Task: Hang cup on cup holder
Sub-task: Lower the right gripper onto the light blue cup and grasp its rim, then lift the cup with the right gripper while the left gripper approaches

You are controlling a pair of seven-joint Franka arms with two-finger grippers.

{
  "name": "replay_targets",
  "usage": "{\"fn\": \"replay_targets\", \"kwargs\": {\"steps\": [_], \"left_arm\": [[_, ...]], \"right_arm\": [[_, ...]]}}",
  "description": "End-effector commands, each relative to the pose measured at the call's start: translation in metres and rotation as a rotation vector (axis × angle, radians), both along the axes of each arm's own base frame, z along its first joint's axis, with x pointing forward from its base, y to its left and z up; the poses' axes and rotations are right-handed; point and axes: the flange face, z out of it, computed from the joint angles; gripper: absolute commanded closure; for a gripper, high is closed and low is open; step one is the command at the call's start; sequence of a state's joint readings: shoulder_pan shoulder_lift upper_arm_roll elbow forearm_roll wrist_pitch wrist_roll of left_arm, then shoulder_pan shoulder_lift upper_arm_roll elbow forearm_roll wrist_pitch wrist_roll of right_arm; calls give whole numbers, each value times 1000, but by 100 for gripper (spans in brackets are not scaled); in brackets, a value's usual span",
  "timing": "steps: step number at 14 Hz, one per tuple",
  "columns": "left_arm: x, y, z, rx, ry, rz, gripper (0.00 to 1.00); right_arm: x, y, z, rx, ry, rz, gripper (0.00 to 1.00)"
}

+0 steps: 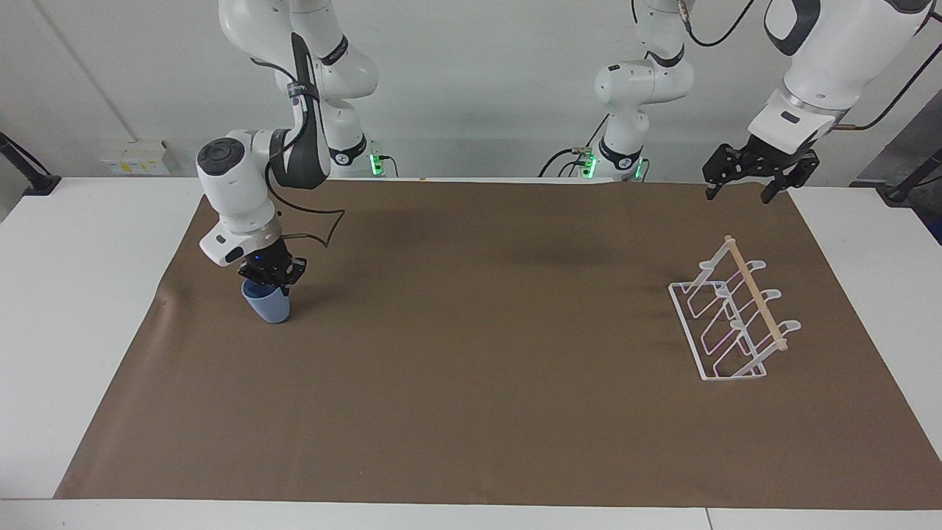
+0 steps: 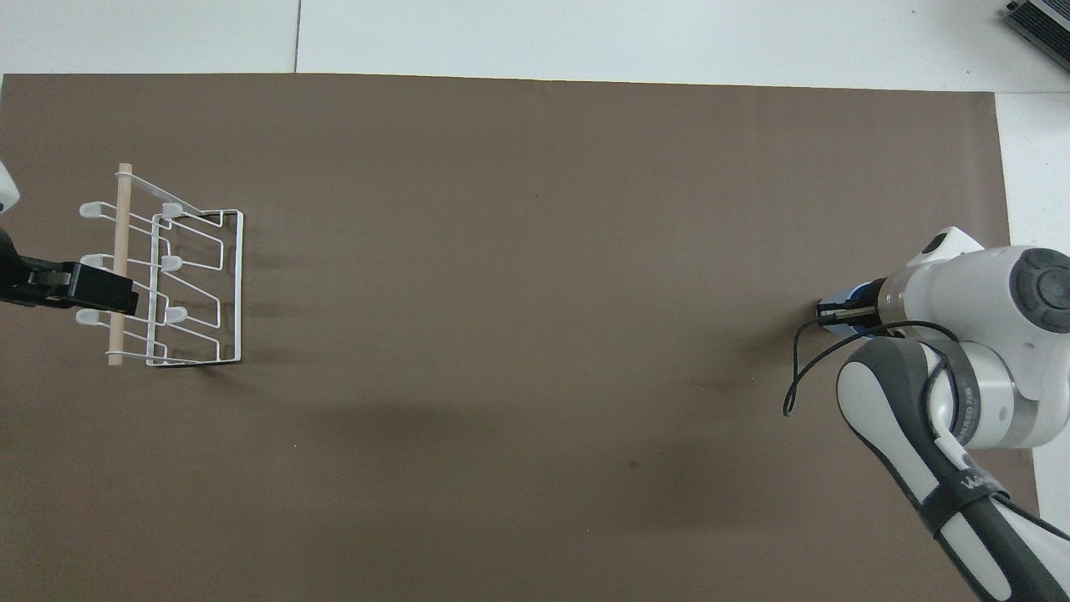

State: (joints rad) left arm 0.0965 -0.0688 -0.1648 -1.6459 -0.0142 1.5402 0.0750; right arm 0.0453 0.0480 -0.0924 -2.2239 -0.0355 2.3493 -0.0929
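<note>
Brown mat (image 1: 478, 383) is covering most of the white table (image 1: 81, 294) in the facing view, leaving white margins at both ends and along the edge farthest from the robots. Taking the cup holder (image 1: 732, 316) as landmark, the cup (image 1: 267, 305) is sitting on the mat well apart from it, toward the right arm's end of the table, with a wide bare stretch of mat lying between them. The right gripper (image 1: 269, 279) is reaching steeply down, its forearm tilted, with its fingers clamped together on the cup's rim. The left gripper (image 1: 747, 184) is hanging in the air over the mat's edge beside the holder, jaws spread apart, the arm waiting.

From overhead, the cup holder (image 2: 167, 276) is standing near the mat's border at the left arm's end. The left gripper (image 2: 92, 287) is showing over its wooden rod (image 2: 122, 259). The cup (image 2: 840, 299) is peeking out blue under the right gripper (image 2: 827, 315), near the mat's edge at the right arm's end.
</note>
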Motion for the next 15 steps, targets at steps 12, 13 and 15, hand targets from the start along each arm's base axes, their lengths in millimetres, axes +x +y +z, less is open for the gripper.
{"fn": "replay_targets", "kwargs": {"steps": [12, 13, 15], "left_arm": [[-7, 4, 0, -7, -7, 9, 0], [-7, 4, -1, -7, -4, 9, 0], [-7, 5, -1, -17, 0, 17, 0]], "right_arm": [[17, 5, 51, 302, 38, 195, 100], [17, 10, 53, 374, 26, 200, 100], [17, 19, 57, 522, -22, 219, 100]]}}
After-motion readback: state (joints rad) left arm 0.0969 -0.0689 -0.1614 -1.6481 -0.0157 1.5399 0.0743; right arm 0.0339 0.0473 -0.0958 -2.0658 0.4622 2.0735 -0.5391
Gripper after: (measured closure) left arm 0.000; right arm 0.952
